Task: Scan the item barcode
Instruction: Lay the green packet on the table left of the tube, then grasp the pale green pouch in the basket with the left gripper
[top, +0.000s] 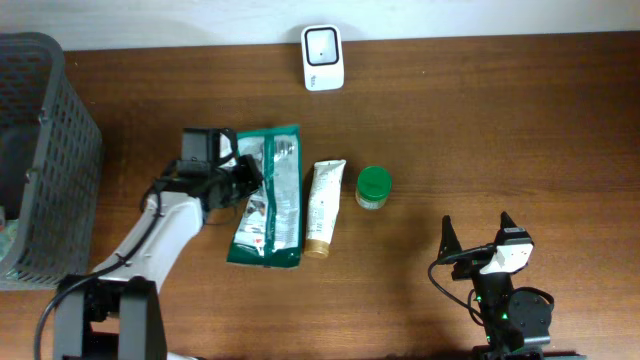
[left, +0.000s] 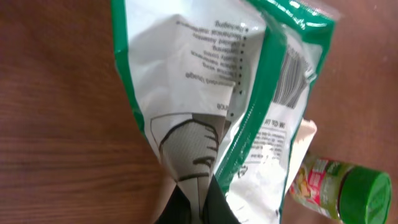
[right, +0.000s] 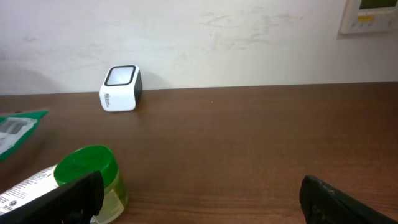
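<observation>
Your left gripper (left: 198, 196) is pinched tight on the green-and-white foil pouch (top: 270, 205) mid-table, well short of the white box scanner (top: 323, 57). Your right gripper (top: 480, 240) gapes wide, holding nothing.

Even soft light; faint shadows; overhead sharp; pouch (left: 205, 74) close-up slightly soft (mild sheen).

A crinkled green-and-white plastic film pouch (top: 268, 205) gleams glossy on the dark brown wooden table (top: 480, 130), its grain smooth under a low sheen. The cream plastic tube (top: 324, 205) looks satin, the round green plastic lid (top: 374, 181) faintly shiny, the white plastic scanner (top: 323, 57) smooth, the grey plastic mesh basket (top: 60, 160) matt.
</observation>
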